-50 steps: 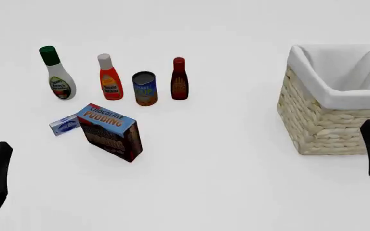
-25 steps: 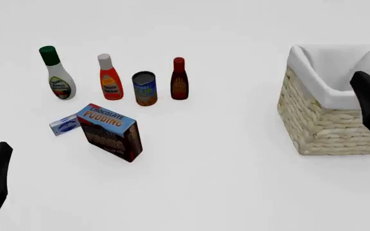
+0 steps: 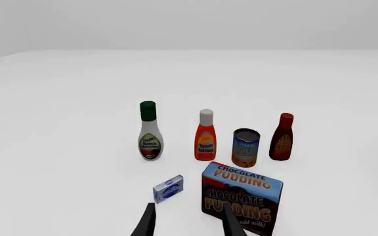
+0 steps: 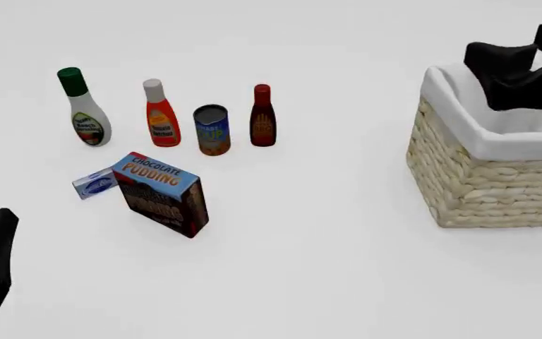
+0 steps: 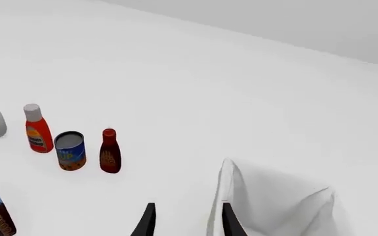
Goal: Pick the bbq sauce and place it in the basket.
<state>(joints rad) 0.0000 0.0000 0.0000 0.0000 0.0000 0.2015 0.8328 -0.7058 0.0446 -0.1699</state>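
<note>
The bbq sauce [image 4: 262, 116], a slim dark red-brown bottle with a red cap, stands upright at the right end of a row of items; it also shows in the left wrist view [image 3: 281, 137] and the right wrist view [image 5: 110, 151]. The wicker basket [image 4: 483, 185] with white lining [image 5: 267, 199] stands at the right. My right gripper [image 4: 478, 55] hovers over the basket's back part, open and empty [image 5: 187, 222], well right of the sauce. My left gripper [image 4: 1, 222] is low at the near left, open and empty [image 3: 189, 223].
In the row left of the sauce stand a blue can [image 4: 212, 130], an orange-red bottle with a white cap [image 4: 161, 116] and a white bottle with a green cap [image 4: 85, 109]. A chocolate pudding box [image 4: 161, 193] and a small blue-white box [image 4: 94, 183] lie nearer.
My right arm has risen and moved forward from the near right edge to above the basket. The left arm and all objects have stayed put.
</note>
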